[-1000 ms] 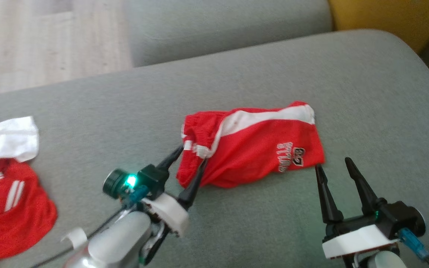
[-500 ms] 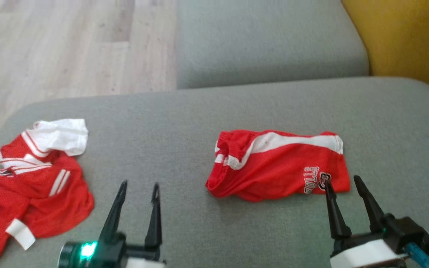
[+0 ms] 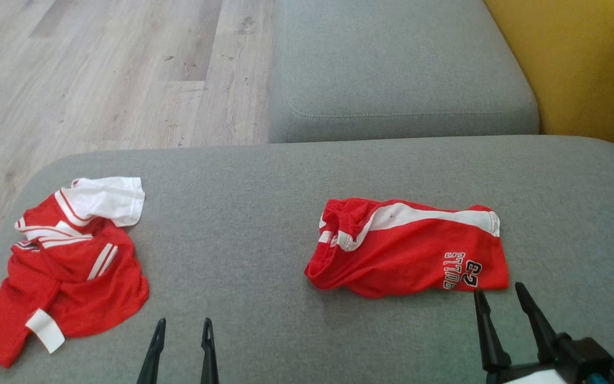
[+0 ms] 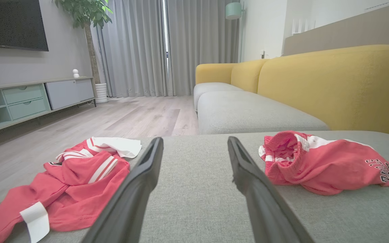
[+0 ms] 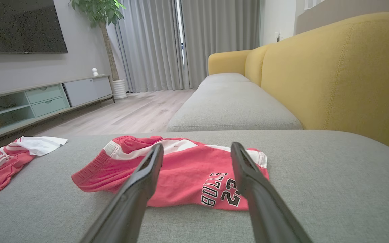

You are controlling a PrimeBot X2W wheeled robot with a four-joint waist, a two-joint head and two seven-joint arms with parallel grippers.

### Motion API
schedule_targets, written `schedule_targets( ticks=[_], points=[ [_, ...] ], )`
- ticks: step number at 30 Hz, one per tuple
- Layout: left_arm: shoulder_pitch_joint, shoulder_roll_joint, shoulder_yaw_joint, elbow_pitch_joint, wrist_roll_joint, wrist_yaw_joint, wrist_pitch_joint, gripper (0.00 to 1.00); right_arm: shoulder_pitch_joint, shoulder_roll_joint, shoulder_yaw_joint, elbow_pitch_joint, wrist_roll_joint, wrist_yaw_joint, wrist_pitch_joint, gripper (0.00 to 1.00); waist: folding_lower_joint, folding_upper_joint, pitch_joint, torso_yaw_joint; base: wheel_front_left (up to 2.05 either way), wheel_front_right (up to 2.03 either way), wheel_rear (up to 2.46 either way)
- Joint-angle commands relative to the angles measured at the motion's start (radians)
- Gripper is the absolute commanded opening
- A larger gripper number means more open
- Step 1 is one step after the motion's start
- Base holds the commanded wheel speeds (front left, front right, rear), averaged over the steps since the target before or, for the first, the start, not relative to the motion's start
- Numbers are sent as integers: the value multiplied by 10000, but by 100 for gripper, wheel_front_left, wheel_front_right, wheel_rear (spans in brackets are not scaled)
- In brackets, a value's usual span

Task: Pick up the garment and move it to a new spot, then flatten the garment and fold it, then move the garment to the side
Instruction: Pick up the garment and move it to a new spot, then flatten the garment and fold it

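Spread wide and holding nothing: the two fingers of the right gripper, tips just short of the near edge of the red shorts, by the black number print. Same wide, empty spread on the left gripper, well to the left of the shorts. Under the shorts, the grey sofa cushion. Far left of the shorts, a crumpled red shirt. Looks like time to shift the shorts aside: go in low, pinch both layers at one edge, lift slowly, keep the fold.

The shorts lie right of centre on the cushion. The shirt lies lower left, well apart.
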Motion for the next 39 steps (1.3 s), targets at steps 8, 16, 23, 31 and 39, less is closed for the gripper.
schedule_targets(
  ticks=[8,16,23,31,39],
  points=[
    [-374,-355,745,-177,432,-537,-64,100,-179,-66,176,-269,55,-7,-53,100,1,-1,-52,16,0,0,0],
    [-350,-534,929,50,566,-834,-64,100,-115,-66,225,-215,39,-7,-53,100,1,-1,-98,47,0,0,0],
    [-282,-636,1059,231,597,-975,-64,100,-72,-66,325,-169,41,-7,-53,100,1,-1,-126,15,0,0,0],
    [-248,-687,1112,305,504,-1099,-64,100,11,-66,373,-148,8,-7,-53,100,1,-1,-151,-22,0,0,0],
    [-315,-705,1131,367,572,-1134,-64,100,-31,-66,481,-137,-39,-7,-53,100,1,-1,-59,-221,0,0,0]
  ],
)
